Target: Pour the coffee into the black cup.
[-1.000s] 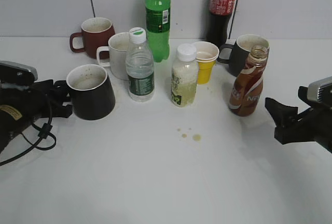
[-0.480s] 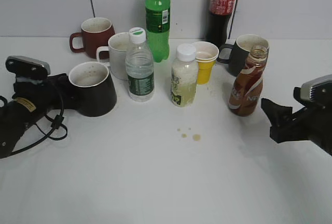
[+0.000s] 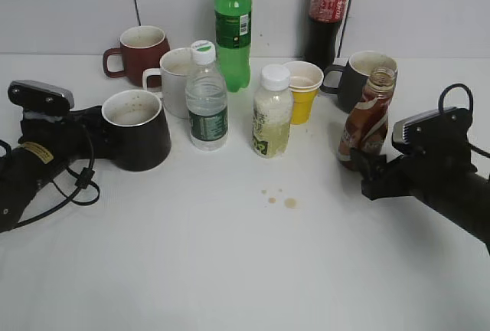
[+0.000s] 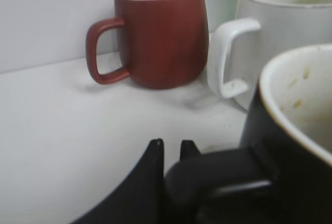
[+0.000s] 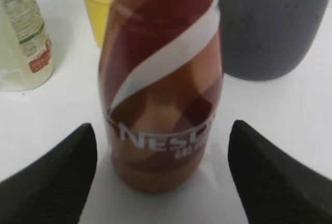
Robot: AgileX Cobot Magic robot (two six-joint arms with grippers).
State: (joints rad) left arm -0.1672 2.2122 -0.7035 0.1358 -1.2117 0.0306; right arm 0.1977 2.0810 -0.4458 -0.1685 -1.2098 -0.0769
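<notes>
Left fingers (image 4: 171, 154): closing together on the handle of the black cup (image 3: 138, 129); in the left wrist view the two dark tips are sitting nearly together with the curved black handle pinched between them.
Black cup: standing upright on the desk (image 3: 230, 254), its body lying just ahead of the left fingers, its mouth open and its pale inside showing a few specks.
Beyond the left fingers: a red mug (image 4: 161, 29) and a white mug (image 4: 280, 27) are standing side by side past the black cup, close to each other, both handles pointing to the left in the wrist view.
Right fingers (image 5: 163, 177): spreading wide apart, one on each side of the coffee bottle (image 5: 161, 84), with desk surface showing between each finger and the bottle; they are not touching it.
Coffee bottle: standing upright between the right fingers, brown with a white swirl, its cap off in the exterior view.
Past the right fingers: a dark grey mug (image 5: 272, 24) is sitting just behind the bottle, a yellow paper cup (image 5: 96, 3) beside it, and a pale juice bottle (image 5: 23, 32) off to one side.
Between the two arms: a few small brown drops (image 3: 279, 197) are lying on the desk.
</notes>
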